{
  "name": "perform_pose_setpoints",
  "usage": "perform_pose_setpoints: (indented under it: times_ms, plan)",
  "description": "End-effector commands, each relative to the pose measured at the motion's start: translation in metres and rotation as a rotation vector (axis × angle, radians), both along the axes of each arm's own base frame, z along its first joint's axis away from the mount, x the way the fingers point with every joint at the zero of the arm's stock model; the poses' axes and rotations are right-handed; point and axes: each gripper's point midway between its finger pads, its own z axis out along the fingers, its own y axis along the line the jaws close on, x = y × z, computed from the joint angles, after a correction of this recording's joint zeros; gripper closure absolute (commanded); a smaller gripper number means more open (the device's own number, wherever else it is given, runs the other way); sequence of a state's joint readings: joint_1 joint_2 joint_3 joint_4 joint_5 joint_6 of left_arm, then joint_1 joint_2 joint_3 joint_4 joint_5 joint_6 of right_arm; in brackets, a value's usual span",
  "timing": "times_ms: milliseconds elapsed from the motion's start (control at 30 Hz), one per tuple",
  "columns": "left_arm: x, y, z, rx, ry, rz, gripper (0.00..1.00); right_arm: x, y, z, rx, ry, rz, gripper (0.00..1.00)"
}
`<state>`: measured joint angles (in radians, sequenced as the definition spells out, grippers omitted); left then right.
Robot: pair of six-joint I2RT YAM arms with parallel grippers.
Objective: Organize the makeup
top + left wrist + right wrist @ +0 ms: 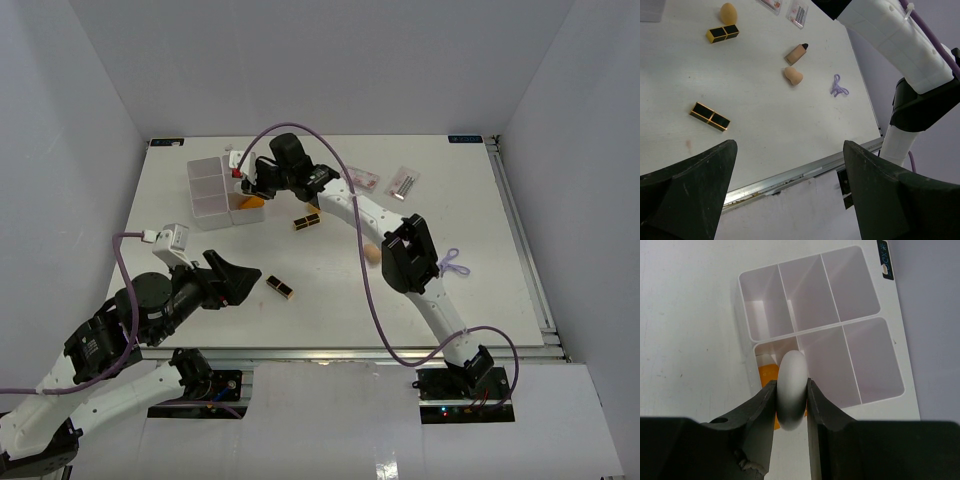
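Note:
My right gripper (791, 386) is shut on a white egg-shaped thing. It holds this thing over the near right compartment of the white box (875, 357), with an orange item inside. In the top view this gripper (247, 186) is at the box's right edge (212, 190). My left gripper (238, 276) (790, 190) is open and empty near the front left. Two lipstick tubes (722, 33) (710, 116), two beige sponges (729, 12) (793, 76), the tan bottle (796, 53) and two packets (362, 179) (404, 183) lie on the table.
A purple cord loop (455, 263) (839, 86) lies right of the right arm. The right arm reaches diagonally across the table's middle and hides some items in the top view. A metal rail (790, 175) runs along the front edge. Grey walls enclose the table.

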<state>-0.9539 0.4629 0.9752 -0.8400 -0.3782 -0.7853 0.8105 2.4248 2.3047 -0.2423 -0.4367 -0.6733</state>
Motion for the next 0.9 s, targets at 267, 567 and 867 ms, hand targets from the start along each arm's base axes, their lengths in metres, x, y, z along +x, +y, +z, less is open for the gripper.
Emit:
perform_pose_setpoints:
  times_ms: [267,567,867]
  plan:
    - [-0.001,0.003,-0.004,0.013,0.003,0.000,0.02,-0.001,0.040,0.012,0.092,-0.149,0.037,0.92]
    - [0.002,-0.004,-0.017,0.037,0.014,-0.009,0.02,0.009,0.036,-0.023,0.041,-0.147,-0.010,0.69]
    - [0.001,-0.008,-0.024,0.029,0.024,-0.025,0.02,-0.001,0.028,0.034,0.119,-0.116,-0.017,0.27]
